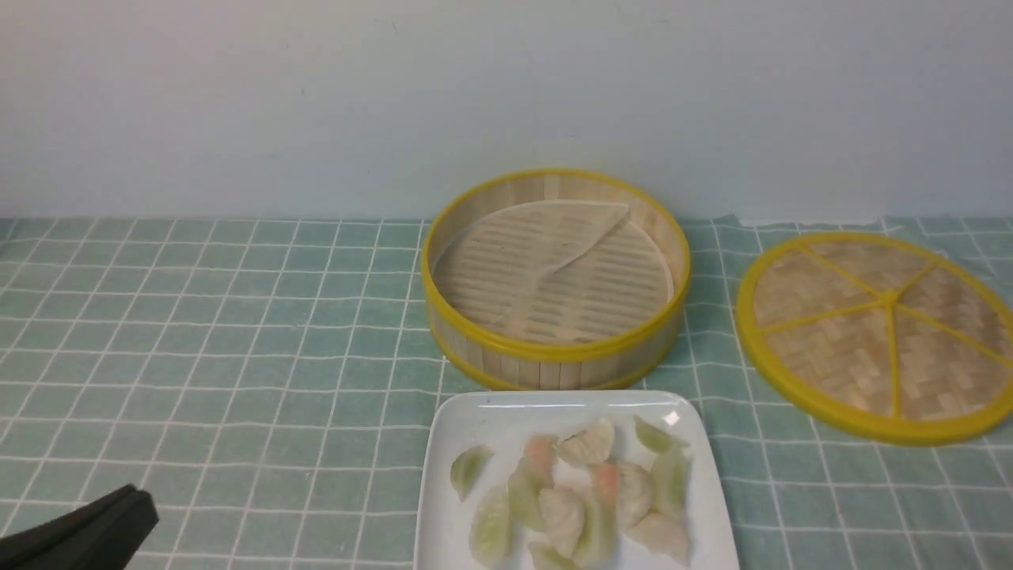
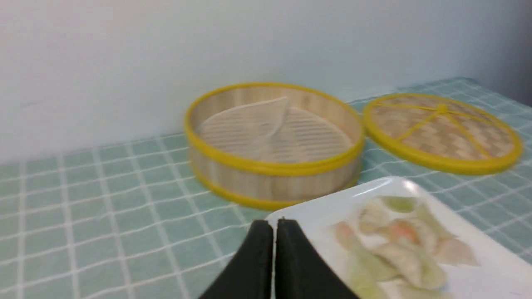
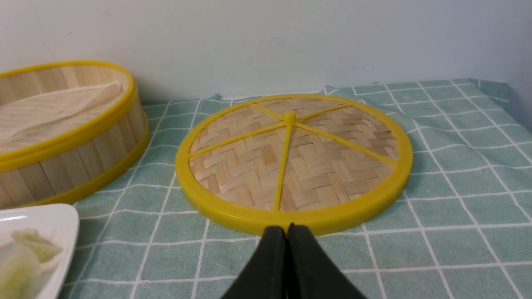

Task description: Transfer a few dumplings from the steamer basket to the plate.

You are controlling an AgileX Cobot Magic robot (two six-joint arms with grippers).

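The steamer basket (image 1: 555,358) stands at the middle back, holding only its folded liner sheet (image 1: 546,237); no dumplings show in it. It also shows in the left wrist view (image 2: 272,182) and the right wrist view (image 3: 70,166). The white plate (image 1: 483,412) lies in front of it with several dumplings (image 1: 582,495) piled on it; plate (image 2: 324,207) and dumplings (image 2: 399,249) show in the left wrist view too. My left gripper (image 1: 138,507) is raised at the front left, shut and empty (image 2: 273,224). My right gripper (image 3: 286,229) is shut and empty, near the lid; it is out of the front view.
The flat woven lid (image 1: 878,332) with yellow rim and spokes lies to the right of the basket, also in the right wrist view (image 3: 293,162). A green checked cloth (image 1: 237,332) covers the table. A pale wall stands right behind the basket.
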